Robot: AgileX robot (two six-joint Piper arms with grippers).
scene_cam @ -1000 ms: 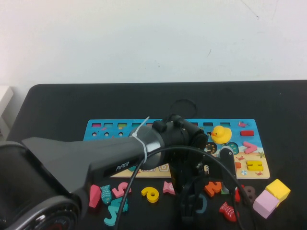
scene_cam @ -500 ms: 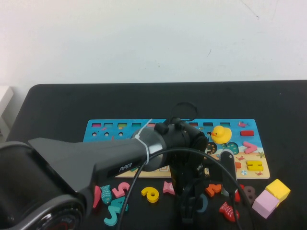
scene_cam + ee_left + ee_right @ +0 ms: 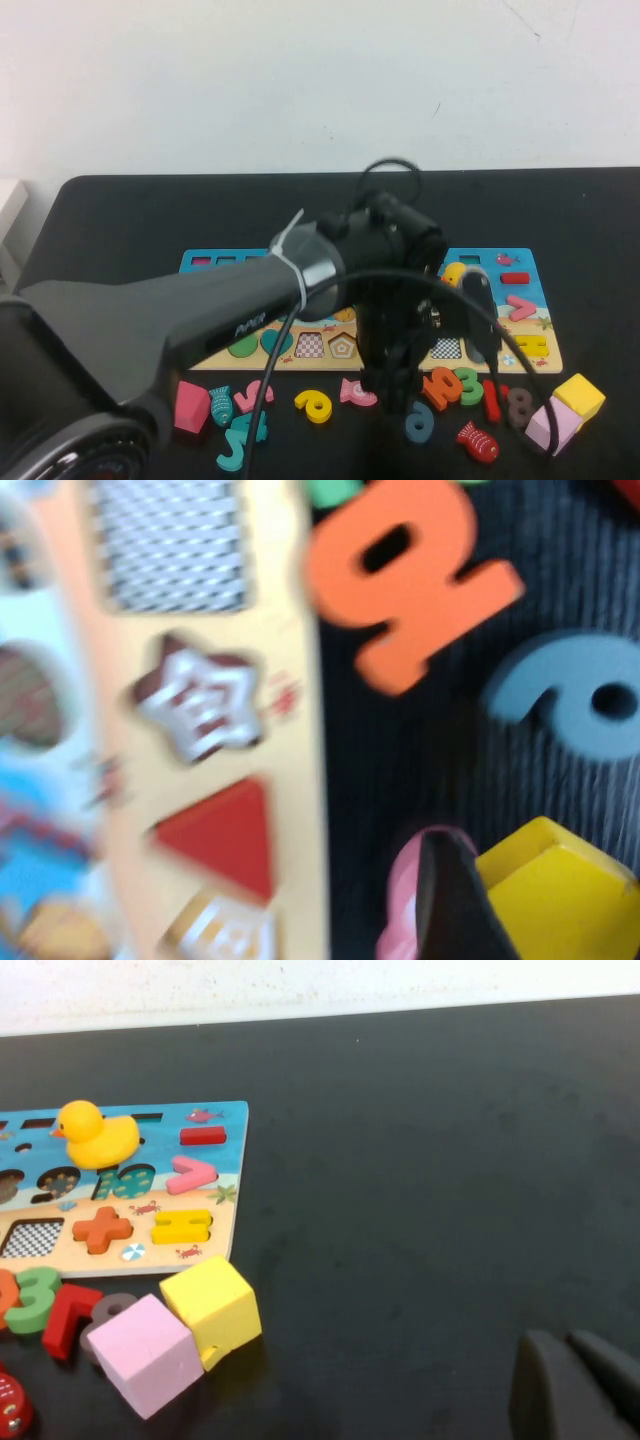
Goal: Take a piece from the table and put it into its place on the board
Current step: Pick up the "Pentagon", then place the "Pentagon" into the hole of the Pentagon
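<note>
The piece (image 3: pixel 555 890), a thick yellow pentagon, fills a corner of the left wrist view, pressed against one black finger (image 3: pixel 450 900). It looks sharp while everything behind it is smeared. My left gripper (image 3: pixel 385 392) hangs shut on it over the black table (image 3: pixel 120 220), just off the front edge of the board (image 3: pixel 230 262). The gripper hides the piece in the high view. The place (image 3: pixel 343 345), a pale pentagon recess, lies uncovered on the board's sandy strip, left of the gripper. It also shows as the striped recess (image 3: pixel 215 932) beside a red triangle. My right gripper (image 3: pixel 562 1345) rests shut over bare table.
Loose pieces crowd the table's front: a yellow 6 (image 3: pixel 315 405), a pink piece (image 3: pixel 355 392), an orange number (image 3: pixel 440 388), a green 3 (image 3: pixel 467 385), a blue number (image 3: pixel 420 422) and a red fish (image 3: pixel 475 440). A yellow cube (image 3: pixel 580 395) and pink cube (image 3: pixel 553 425) sit front right. A rubber duck (image 3: pixel 458 272) stands on the board.
My left arm has risen from the loose pieces. Its jaws have drawn in on the piece. The board's front recesses now show.
</note>
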